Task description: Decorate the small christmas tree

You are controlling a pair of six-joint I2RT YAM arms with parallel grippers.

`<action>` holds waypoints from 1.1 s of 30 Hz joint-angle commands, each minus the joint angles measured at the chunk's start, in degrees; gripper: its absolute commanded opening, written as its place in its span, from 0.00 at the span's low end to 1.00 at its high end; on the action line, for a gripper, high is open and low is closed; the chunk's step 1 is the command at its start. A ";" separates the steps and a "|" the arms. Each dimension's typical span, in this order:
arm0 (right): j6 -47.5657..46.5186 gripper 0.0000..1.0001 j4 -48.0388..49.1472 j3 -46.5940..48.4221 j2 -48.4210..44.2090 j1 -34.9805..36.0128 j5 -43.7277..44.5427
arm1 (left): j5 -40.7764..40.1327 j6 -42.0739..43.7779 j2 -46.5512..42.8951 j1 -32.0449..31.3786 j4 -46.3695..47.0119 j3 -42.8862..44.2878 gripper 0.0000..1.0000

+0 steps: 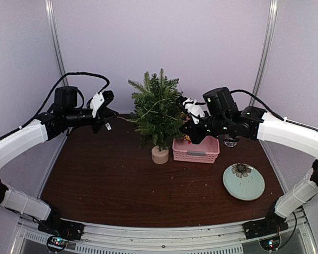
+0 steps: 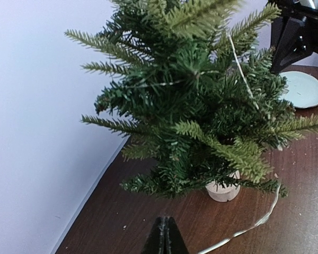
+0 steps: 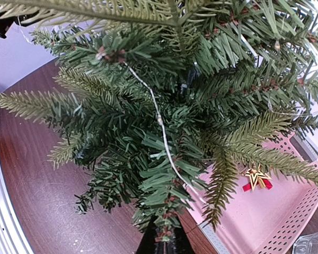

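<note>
The small christmas tree (image 1: 158,112) stands on its pale wooden stump (image 1: 160,154) at the back middle of the table. A thin pale wire (image 2: 244,79) runs through its branches and runs through the air to my left gripper. My left gripper (image 1: 111,112) hovers left of the tree, and it (image 2: 165,235) is shut with the end of the wire between its fingers. My right gripper (image 1: 183,128) is pressed into the tree's right side above the pink basket (image 1: 196,150). Its jaws look shut (image 3: 166,244), and a branch tip hides the fingertips.
A gold star ornament with a red ribbon (image 3: 257,178) lies in the pink basket. A pale green plate (image 1: 244,185) at the front right carries a flower-shaped ornament (image 1: 241,169). A clear cup (image 1: 231,142) stands right of the basket. White walls enclose the table.
</note>
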 commanded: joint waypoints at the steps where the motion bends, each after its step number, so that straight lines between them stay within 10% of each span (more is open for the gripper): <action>1: -0.22 0.00 0.48 1.56 -0.30 -0.42 2.13 | 4.01 0.40 -0.25 -0.52 -1.10 3.47 0.00; 14: -0.28 0.00 1.33 0.61 -0.39 -0.46 1.51 | -9.12 1.86 3.25 -0.60 2.46 6.82 0.00; 28: -0.97 0.00 0.85 1.26 -0.12 -0.48 1.66 | -1.18 0.71 18.60 -0.60 17.90 10.56 0.00; 33: -1.03 0.00 0.38 1.39 -0.10 -0.65 3.06 | 0.07 -0.85 21.44 -0.60 19.64 11.88 0.18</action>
